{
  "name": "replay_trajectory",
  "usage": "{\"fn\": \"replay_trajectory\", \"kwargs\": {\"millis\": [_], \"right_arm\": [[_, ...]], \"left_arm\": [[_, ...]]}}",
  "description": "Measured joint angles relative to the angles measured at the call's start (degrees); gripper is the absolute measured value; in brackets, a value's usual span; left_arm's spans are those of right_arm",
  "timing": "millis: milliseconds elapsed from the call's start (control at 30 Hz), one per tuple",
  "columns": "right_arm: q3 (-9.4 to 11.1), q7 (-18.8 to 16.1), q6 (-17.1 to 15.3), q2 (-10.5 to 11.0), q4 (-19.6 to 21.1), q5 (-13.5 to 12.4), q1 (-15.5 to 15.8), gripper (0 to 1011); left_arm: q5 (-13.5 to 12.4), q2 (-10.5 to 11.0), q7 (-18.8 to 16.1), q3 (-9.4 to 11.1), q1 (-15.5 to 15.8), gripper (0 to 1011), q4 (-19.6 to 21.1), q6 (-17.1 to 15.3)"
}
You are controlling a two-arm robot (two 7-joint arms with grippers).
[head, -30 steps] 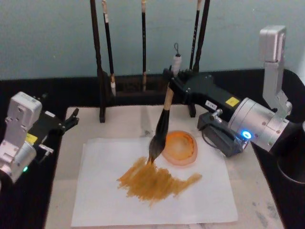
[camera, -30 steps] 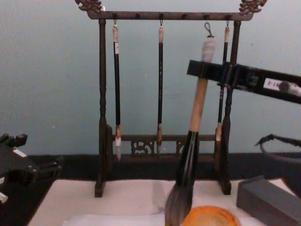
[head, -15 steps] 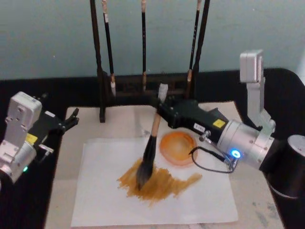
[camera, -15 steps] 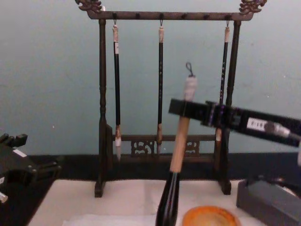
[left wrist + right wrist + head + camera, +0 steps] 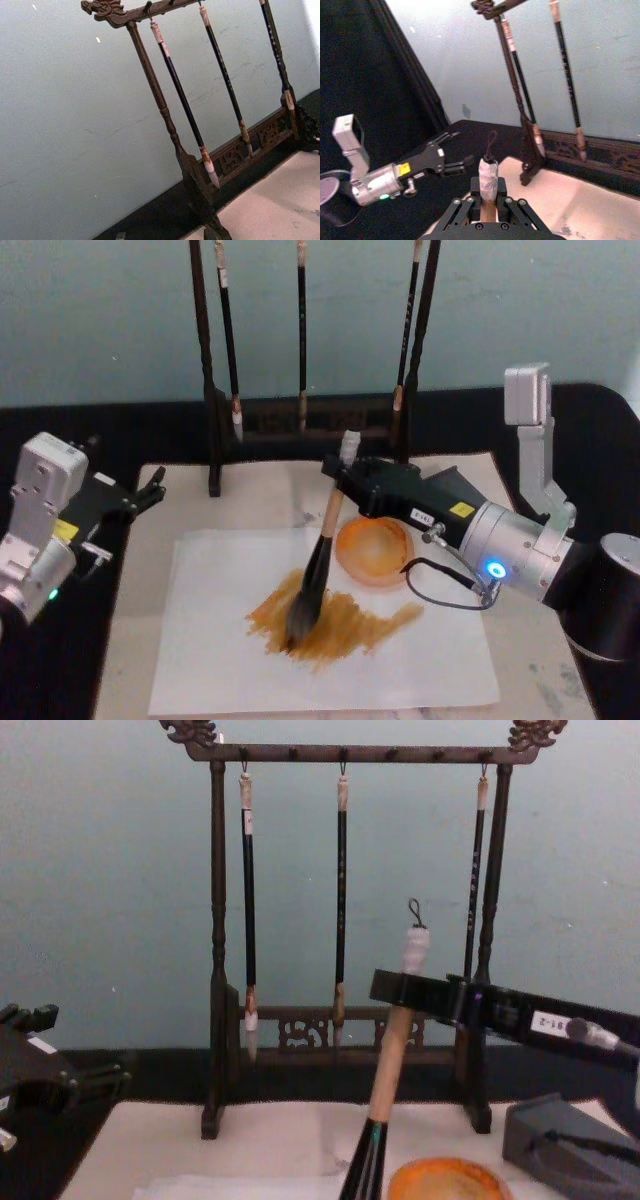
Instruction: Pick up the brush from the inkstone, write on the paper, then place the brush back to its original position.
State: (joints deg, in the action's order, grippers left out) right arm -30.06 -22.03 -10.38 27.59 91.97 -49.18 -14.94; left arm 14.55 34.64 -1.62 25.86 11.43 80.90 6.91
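Brush [image 5: 318, 570] (rack [image 5: 210, 400] behind) seemingly touches paper [image 5: 210, 640], beside inkstone [image 5: 375, 552].

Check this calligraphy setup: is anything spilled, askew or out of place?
Nothing stands out. The brown smear on the paper is brushwork under the brush in the right end effector. The inkstone overlaps the paper's far edge. Left end effector parked.

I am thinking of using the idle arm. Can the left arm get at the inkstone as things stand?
Probably not cleanly. The left claw is parked left of the paper, and the brush, held by the right claw with bristles on that sheet, stands between it and the inkstone.
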Motion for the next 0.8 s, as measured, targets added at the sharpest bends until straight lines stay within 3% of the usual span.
{"fn": "replay_trajectory", "kwargs": {"millis": [467,800], "right_arm": [[2.45,2.74,1.32,-0.76,-2.64,1.60,-0.37,184],[3.57,2.99,1.55,-1.00,-2.40,2.42,-0.27,184]], "left_arm": [[0.00,0.00,0.00,0.00,0.00,1010,0.00,0.00],[0.00,0.00,0.00,0.00,0.00,1010,0.00,0.00]]}}
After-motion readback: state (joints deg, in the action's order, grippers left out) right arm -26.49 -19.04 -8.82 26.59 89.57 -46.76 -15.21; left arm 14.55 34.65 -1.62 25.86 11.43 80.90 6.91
